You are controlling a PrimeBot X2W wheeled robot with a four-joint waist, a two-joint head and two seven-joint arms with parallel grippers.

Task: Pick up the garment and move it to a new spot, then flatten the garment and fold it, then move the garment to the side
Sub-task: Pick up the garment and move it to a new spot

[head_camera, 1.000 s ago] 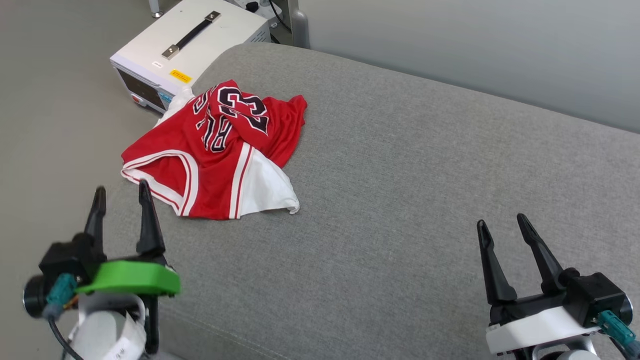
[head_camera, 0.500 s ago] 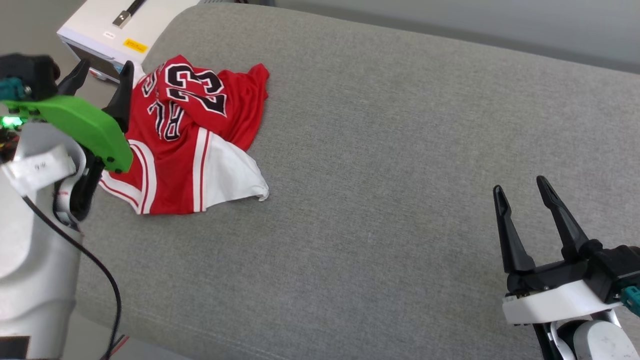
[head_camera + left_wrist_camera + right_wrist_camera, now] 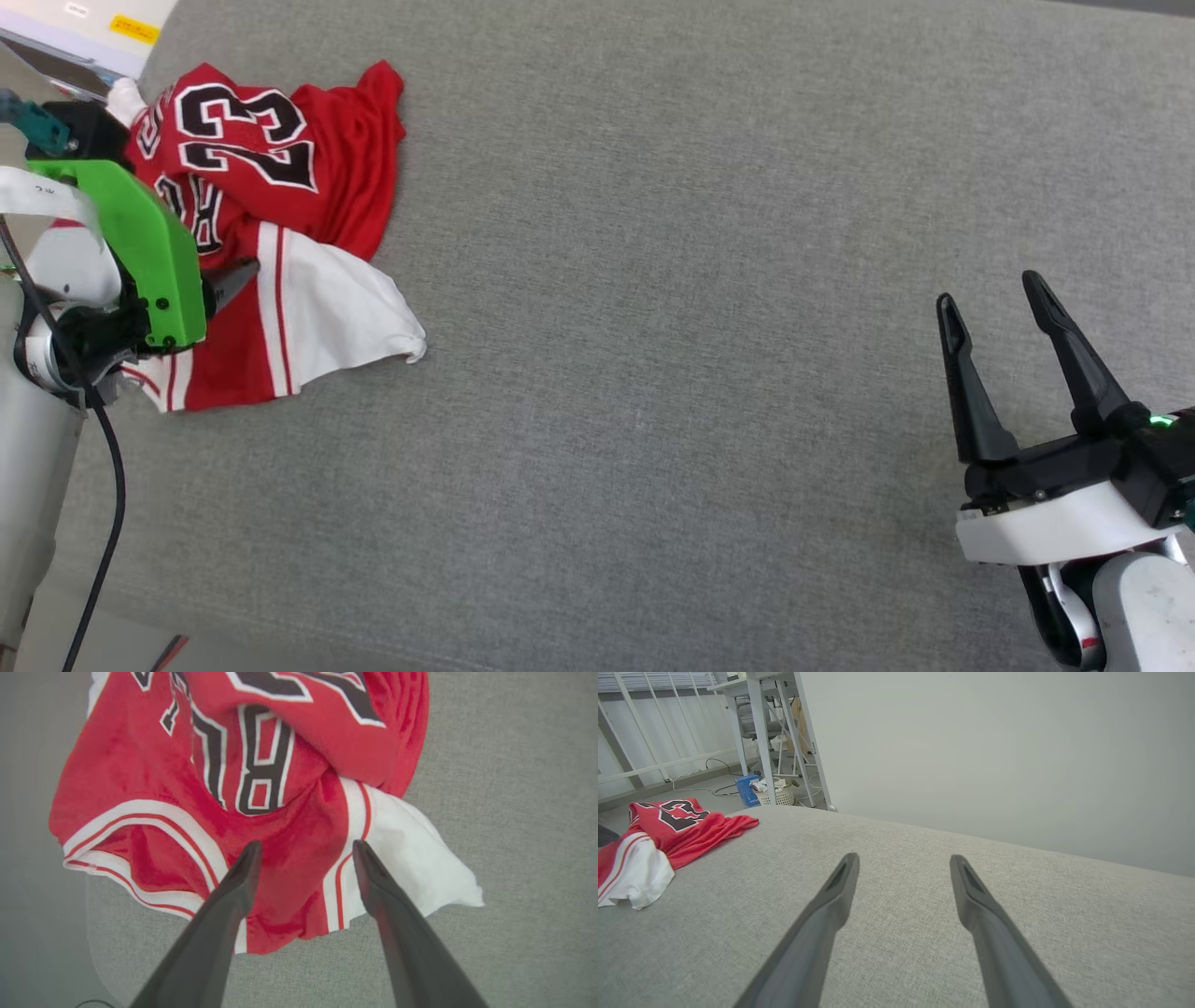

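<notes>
Now, with pick-up in hand, my left pincer (image 3: pixel 303 847) hangs spread over the crumpled red number-23 jersey (image 3: pixel 154 774) lying under its tips, so next, I judge, it should lower and close on a fold.

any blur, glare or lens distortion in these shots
Head view: soft even light, no glare, the garment sharp. Left wrist view: lettering slightly soft, the left pincer blurred toward the lens. Right wrist view: wide-angle bowing along the grey cushion far edge, washed-out brightness at upper left.
</notes>
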